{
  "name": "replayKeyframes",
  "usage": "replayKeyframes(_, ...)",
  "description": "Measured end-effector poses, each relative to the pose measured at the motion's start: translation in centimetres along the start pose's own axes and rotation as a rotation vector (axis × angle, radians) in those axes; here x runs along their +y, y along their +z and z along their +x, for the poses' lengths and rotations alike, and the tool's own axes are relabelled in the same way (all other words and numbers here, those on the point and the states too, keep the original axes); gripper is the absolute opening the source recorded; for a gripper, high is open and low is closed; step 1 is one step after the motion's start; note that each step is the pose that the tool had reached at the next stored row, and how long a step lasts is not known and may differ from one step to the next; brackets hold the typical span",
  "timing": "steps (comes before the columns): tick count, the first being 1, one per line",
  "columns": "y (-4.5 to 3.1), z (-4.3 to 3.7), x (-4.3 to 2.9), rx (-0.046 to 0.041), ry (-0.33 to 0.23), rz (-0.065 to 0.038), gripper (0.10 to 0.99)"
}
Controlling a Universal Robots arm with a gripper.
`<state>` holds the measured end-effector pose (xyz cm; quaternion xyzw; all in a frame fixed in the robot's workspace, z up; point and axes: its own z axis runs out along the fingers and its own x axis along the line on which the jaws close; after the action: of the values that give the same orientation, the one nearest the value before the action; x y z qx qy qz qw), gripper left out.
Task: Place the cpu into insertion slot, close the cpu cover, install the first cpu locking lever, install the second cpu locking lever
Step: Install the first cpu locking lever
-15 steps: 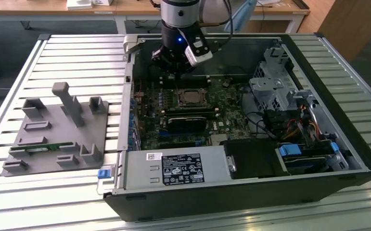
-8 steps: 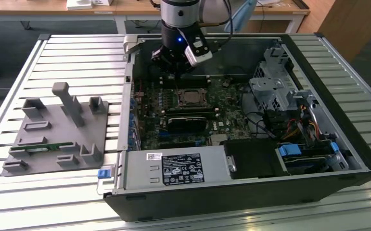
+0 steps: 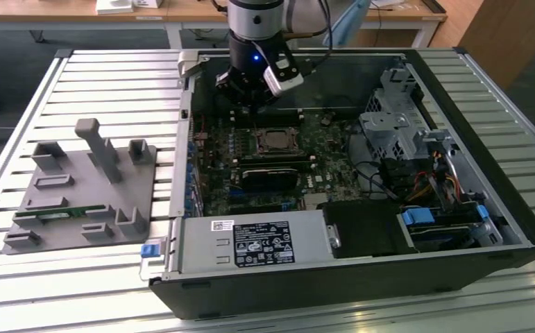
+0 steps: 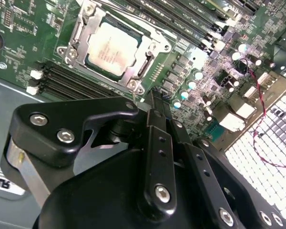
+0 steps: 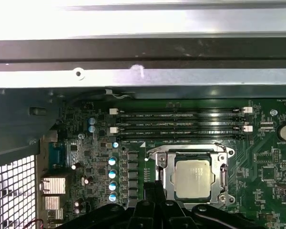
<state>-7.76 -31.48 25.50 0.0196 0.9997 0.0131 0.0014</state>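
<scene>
The cpu [image 5: 192,179] is a pale silvery square lying flat in the insertion slot [image 4: 69,52] on the green board; the exterior view places it [image 3: 275,141] mid-case. The silver cpu cover [image 5: 168,177] lies down around the chip, its window framing it [image 4: 148,45]. My black gripper [image 3: 248,107] hangs over the board just behind the socket. In both wrist views its fingertips sit together at the socket's edge [image 4: 152,95] [image 5: 155,188], holding nothing. A thin metal rod end [image 4: 133,98] stands right beside the tips.
The open computer case [image 3: 517,229] lies on a slatted table. Memory slots [image 5: 181,121] run beside the socket, and a black block [image 3: 269,177] lies on its other side. A drive cage [image 3: 392,132] and cables fill the exterior view's right. A grey fixture plate [image 3: 82,187] sits outside.
</scene>
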Motion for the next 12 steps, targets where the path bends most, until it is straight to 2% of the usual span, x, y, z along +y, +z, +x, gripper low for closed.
replayKeyframes(6,0.06,0.54,-0.01,-0.0062,-0.009,-0.001,0.106)
replayKeyframes(12,0.07,1.09,0.3,-0.0066,-0.017,-0.002,0.106)
